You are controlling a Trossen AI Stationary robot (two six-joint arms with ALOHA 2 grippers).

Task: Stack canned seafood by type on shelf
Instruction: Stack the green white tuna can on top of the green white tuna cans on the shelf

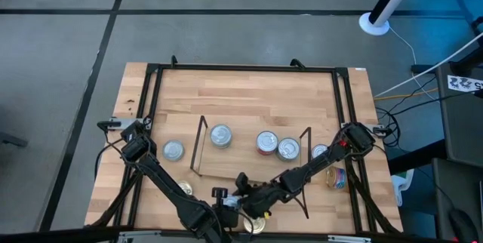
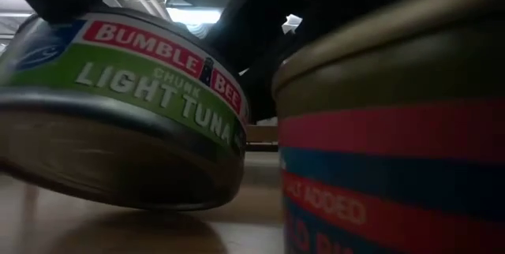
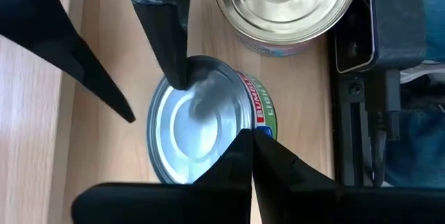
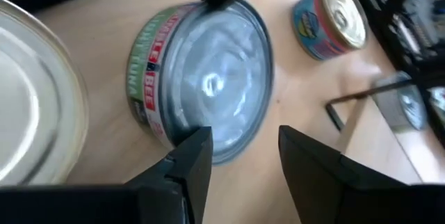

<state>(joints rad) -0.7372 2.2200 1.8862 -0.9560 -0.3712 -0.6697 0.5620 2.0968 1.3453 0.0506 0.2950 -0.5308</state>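
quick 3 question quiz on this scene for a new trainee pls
1. True or false: the right gripper is shut.
2. Which gripper grips the Bumble Bee tuna tin? A) the left gripper B) the right gripper C) neither
3. Fill in: seen from above, ___ tins stand on the shelf between its wire uprights.

Key: 1 false, its fingers are apart beside the tin; 2 A; 3 three.

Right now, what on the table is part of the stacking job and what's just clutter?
Job: tuna tin, held by left gripper; right gripper, open beside it; shelved tins; loose tins; shelf.
Lying about: white pole base; floor cables.
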